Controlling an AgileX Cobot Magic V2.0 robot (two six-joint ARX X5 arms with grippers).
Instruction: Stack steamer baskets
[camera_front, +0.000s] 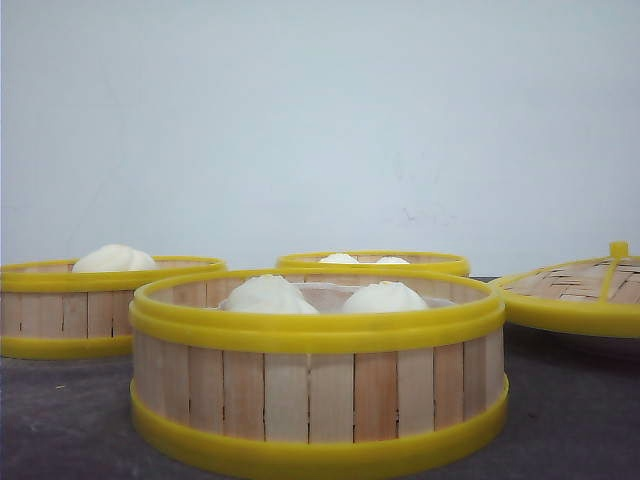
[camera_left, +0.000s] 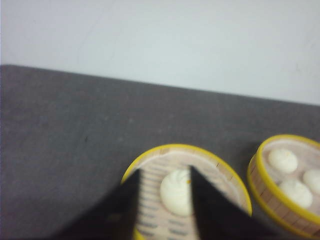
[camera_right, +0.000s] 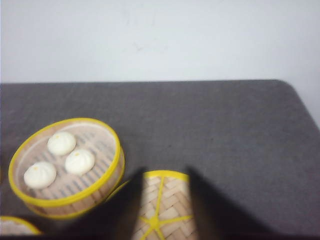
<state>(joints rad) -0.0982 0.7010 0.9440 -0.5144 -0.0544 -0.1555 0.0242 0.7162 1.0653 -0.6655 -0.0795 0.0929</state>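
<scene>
Three steamer baskets with slat walls and yellow rims stand on the dark table. The left basket (camera_front: 100, 300) holds one white bun. The near middle basket (camera_front: 320, 400) shows two buns. The back basket (camera_front: 375, 262) holds three buns (camera_right: 67, 167). My left gripper (camera_left: 164, 171) is open above the one-bun basket (camera_left: 220, 172), its dark fingers either side of the bun (camera_left: 176, 192). My right gripper (camera_right: 166, 171) hangs open over the woven lid (camera_right: 160, 210). Neither gripper shows in the front view.
The domed woven lid (camera_front: 580, 295) with a yellow rim and knob lies at the right, close to the back basket. A white wall stands behind the table. The table's rounded far right corner (camera_right: 285, 87) shows in the right wrist view.
</scene>
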